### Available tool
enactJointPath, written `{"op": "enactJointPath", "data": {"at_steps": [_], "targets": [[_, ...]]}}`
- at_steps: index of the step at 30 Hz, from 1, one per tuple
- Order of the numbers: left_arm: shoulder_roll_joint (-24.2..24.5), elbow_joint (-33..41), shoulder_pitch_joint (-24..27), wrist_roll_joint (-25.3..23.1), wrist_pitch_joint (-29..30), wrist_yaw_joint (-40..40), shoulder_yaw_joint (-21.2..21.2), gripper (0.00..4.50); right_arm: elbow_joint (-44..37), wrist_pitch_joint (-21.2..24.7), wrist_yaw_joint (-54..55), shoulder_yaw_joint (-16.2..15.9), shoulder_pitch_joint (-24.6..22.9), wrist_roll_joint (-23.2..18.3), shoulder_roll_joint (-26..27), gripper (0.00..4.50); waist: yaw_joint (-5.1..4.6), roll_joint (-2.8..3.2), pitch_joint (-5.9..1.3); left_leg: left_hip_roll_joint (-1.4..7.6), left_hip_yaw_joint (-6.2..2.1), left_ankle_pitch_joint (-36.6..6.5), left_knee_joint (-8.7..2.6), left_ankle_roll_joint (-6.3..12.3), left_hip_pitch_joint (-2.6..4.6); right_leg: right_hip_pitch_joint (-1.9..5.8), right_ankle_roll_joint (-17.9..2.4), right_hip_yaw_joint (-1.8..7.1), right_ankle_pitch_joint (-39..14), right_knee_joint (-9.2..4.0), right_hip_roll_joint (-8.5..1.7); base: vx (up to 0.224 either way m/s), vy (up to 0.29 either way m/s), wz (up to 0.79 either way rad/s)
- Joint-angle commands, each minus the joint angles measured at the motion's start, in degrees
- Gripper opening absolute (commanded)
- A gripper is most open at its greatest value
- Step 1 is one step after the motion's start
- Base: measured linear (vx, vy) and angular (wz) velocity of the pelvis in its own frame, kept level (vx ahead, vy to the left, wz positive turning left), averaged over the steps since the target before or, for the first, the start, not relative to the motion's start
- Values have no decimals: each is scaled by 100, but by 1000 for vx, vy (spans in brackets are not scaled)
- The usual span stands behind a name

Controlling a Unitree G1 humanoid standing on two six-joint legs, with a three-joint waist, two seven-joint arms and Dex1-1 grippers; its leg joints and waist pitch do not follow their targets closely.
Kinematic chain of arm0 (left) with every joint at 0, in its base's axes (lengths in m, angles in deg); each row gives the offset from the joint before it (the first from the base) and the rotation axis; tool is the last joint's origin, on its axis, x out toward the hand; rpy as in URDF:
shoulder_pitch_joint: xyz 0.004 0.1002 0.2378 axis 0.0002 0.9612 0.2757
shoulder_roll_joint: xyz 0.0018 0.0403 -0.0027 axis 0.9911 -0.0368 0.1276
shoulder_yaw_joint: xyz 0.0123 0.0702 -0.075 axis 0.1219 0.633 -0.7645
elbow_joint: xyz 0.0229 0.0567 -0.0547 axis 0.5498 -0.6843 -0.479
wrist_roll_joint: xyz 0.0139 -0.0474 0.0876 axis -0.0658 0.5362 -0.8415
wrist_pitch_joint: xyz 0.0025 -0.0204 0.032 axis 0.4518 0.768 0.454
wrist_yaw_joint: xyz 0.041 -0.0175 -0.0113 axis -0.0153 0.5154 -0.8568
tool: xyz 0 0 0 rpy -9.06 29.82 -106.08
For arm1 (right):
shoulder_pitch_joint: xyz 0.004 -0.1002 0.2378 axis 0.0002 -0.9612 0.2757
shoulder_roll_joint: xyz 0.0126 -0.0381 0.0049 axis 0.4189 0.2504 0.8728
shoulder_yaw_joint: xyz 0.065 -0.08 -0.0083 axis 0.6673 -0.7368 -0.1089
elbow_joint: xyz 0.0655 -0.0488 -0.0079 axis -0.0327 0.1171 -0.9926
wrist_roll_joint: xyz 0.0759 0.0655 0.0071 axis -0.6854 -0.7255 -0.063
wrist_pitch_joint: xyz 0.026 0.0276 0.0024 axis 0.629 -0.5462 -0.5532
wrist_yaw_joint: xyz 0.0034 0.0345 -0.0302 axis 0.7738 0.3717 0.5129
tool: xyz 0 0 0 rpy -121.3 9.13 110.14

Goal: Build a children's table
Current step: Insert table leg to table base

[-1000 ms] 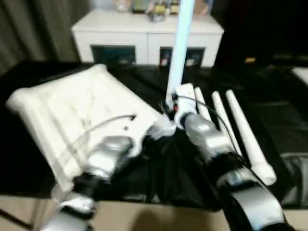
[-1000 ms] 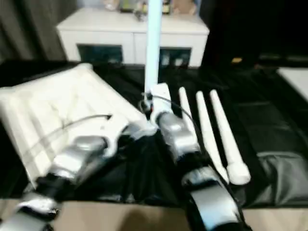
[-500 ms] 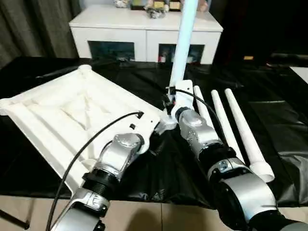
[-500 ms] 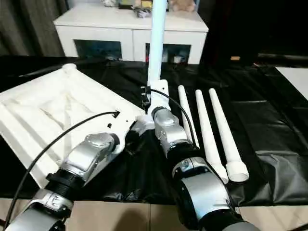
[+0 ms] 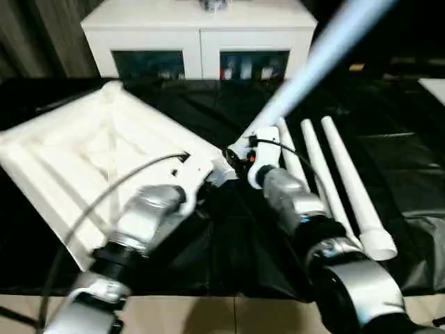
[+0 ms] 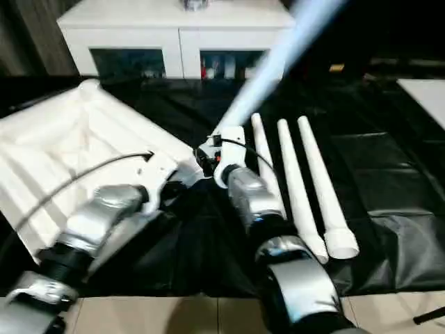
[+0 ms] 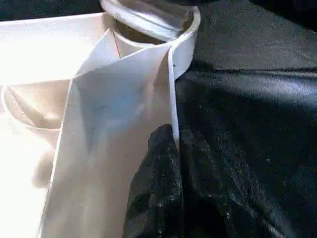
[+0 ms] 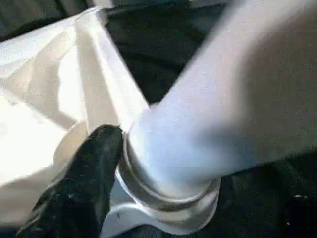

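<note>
Black sheeting (image 5: 389, 160) carries the upturned white ribbed plastic tabletop (image 5: 83, 160). Its near rim is pinched by the left gripper (image 7: 171, 148), apparently as a brace, while the right gripper (image 8: 106, 148) clasps the tilted white tapered tube leg (image 5: 313, 62) at the corner socket (image 7: 185, 37).

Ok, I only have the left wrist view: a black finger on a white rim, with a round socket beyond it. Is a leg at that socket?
Observer: Yes, the right pincer holds a leg with its wide end at the socket.
Operator: Upright?
Observer: No, it leans away toward the robot's right.
Operator: Any spares?
Observer: Three more legs lie side by side on the black sheet, right of the right arm.
</note>
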Motion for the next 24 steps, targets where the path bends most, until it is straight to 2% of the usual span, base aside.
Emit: {"op": "enactJointPath", "data": {"at_steps": [1, 3, 4, 5, 11, 12, 15, 19, 24], "targets": [[73, -96, 212, 4, 25, 187, 88, 0, -263, 86, -45, -21, -65, -32, -66, 372, 24, 25, -370, 200, -24, 164, -231, 723, 48, 363, -1853, 197, 1666, -157, -335, 0, 0, 0], [118, -111, 223, 16, -31, 237, 72, 0, -399, 174, -151, 52, -150, -121, -109, 384, 20, 25, -358, 205, -14, 9, -238, 691, 65, 358, -1865, 203, 1413, -181, -335, 0, 0, 0], [138, -133, 225, 14, -66, 257, 70, 0, -444, 221, -244, 83, -176, -176, -112, 359, 19, 64, -342, 213, -8, -192, -251, 627, 77, 347, -1852, 204, 1179, -210, -333, 0, 0, 0], [165, -169, 232, -4, -151, 291, 80, 0, -518, 285, -268, 172, -225, -260, -104, 349, 21, 73, -343, 217, -16, -277, -260, 551, 73, 364, -1839, 209, 1072, -206, -341, 0, 0, 0], [194, -171, 255, 10, -190, 394, 111, 0, -617, 317, -126, 301, -294, -304, -70, 315, 26, 82, -334, 207, -4, -443, -260, 354, 84, 359, -1820, 224, 839, -211, -338, 0, 0, 0], [212, -175, 250, 15, -223, 424, 127, 0, -706, 370, -130, 300, -315, -340, -53, 301, 30, 107, -339, 204, -10, -389, -253, 344, 82, 360, -1811, 223, 903, -200, -334, 0, 0, 0], [235, -167, 255, 12, -249, 452, 144, 0, -793, 422, -143, 279, -344, -364, -50, 277, 30, 87, -357, 190, -10, -211, -229, 391, 81, 370, -1818, 219, 1210, -172, -323, 0, 0, 0], [248, -166, 272, 8, -303, 471, 153, 0, -903, 483, -189, 274, -392, -364, -50, 260, 46, 79, -366, 186, -9, -131, -211, 457, 75, 379, -1824, 220, 1302, -159, -329, 0, 0, 0], [266, -138, 324, 2, -330, 503, 152, 0, -1036, 521, -296, 223, -454, -348, -77, 254, 52, 78, -338, 194, -12, -393, -227, 392, 69, 372, -1789, 222, 888, -180, -336, 0, 0, 0]]}}
